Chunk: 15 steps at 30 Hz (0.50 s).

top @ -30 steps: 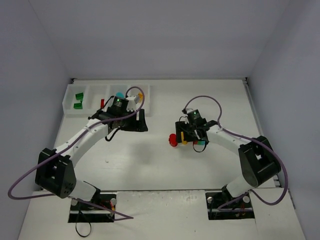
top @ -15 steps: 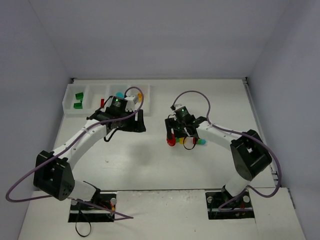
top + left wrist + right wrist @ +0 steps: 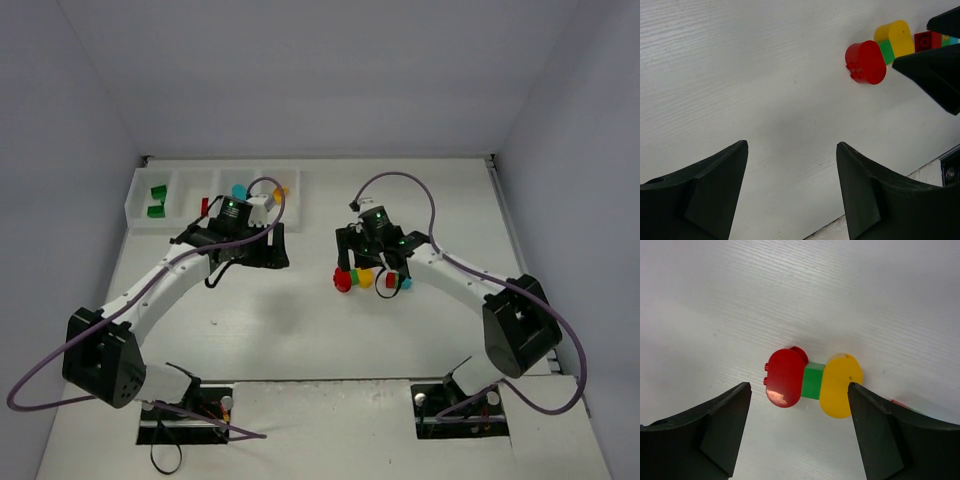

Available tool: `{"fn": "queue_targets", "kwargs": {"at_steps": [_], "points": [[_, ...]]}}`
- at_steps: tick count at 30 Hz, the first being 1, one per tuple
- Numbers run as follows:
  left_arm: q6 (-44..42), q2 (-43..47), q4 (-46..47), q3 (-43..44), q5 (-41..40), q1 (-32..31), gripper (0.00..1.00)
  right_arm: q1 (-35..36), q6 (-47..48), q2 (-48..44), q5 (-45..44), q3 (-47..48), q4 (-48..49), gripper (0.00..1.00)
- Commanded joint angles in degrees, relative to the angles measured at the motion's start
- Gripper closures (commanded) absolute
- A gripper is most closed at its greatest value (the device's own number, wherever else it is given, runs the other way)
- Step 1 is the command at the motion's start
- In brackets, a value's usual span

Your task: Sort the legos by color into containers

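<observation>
The right gripper (image 3: pixel 796 390), spread and empty, hung directly above the red-green-yellow stack (image 3: pixel 812 381) on the worktop (image 3: pixel 300 330), the stack's long axis running finger to finger. The left gripper (image 3: pixel 792 150), likewise spread, stood farther from that stack.

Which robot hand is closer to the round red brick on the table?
Right. The right gripper hangs open just over the round red brick, which shows between its fingers. The left gripper, also open, is off to that brick's left over the table, by the tray.

Both arms stretch forward and inward, left gripper (image 3: pixel 791 146) and right gripper (image 3: pixel 799 386) angled downward, jaws spread, holding nothing.
</observation>
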<state>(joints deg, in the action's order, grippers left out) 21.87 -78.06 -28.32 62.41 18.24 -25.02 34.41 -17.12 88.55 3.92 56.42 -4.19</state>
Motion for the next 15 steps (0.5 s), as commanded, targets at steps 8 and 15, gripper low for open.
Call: {"fn": "queue_targets", "kwargs": {"at_steps": [8, 15], "points": [[0.7, 1.3, 2.5, 0.7, 2.8, 0.4, 0.35, -3.2, 3.4, -2.2, 1.3, -4.7, -2.1, 0.26], [1.2, 1.2, 2.7, 0.3, 3.2, 0.2, 0.35, -3.3, 5.0, 0.5, 1.6, -5.2, -2.3, 0.26]]}}
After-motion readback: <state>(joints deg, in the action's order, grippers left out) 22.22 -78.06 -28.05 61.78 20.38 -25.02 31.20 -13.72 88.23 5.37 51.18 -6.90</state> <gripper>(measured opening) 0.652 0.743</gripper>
